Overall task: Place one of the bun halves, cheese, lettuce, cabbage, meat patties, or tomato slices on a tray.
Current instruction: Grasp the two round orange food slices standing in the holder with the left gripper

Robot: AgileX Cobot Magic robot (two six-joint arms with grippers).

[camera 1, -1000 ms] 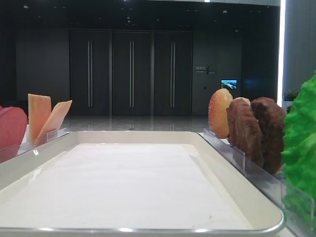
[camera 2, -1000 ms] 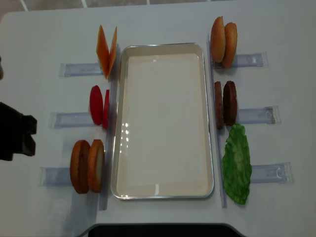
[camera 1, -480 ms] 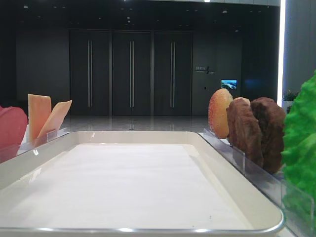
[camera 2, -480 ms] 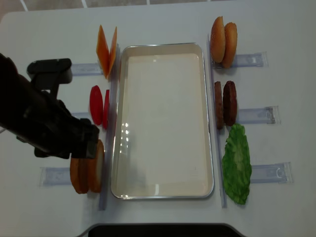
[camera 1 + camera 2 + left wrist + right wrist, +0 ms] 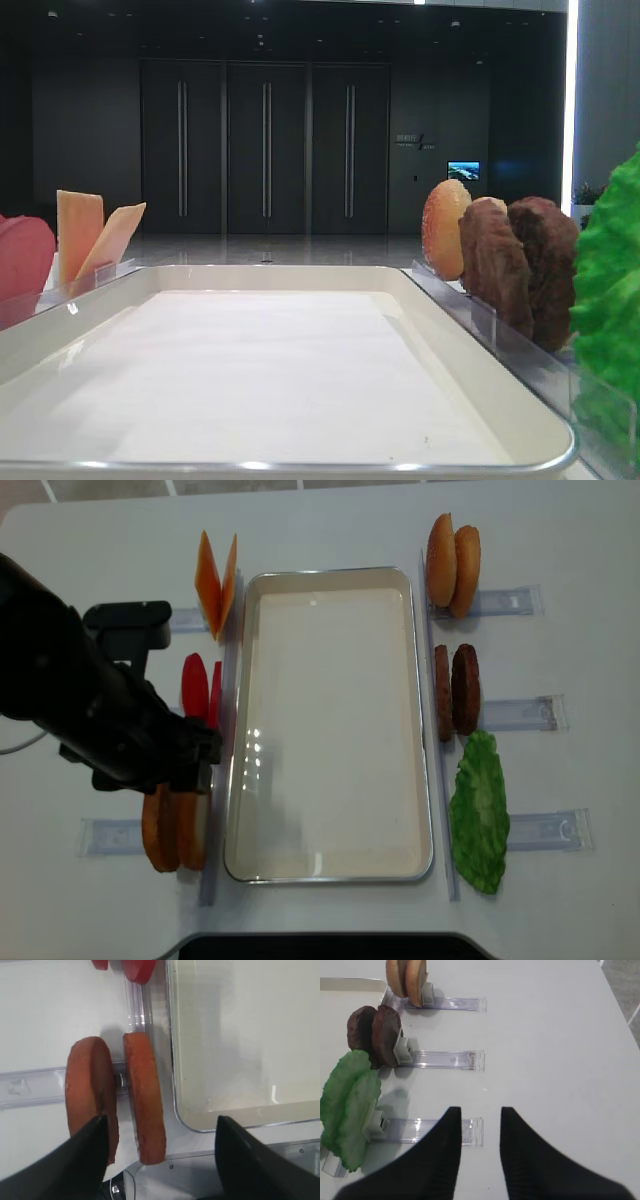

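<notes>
Left of tray (image 5: 330, 865) | two brown bun halves (image 5: 115, 1097) upright in holder | left tool (image 5: 160, 1135) spread wide above

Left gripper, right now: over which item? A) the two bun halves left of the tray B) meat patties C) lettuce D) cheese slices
A: the left wrist view shows the left gripper with its jaws spread wide on either side of the two bun halves, which stand upright in their holder beside the tray, not yet gripped.
</notes>
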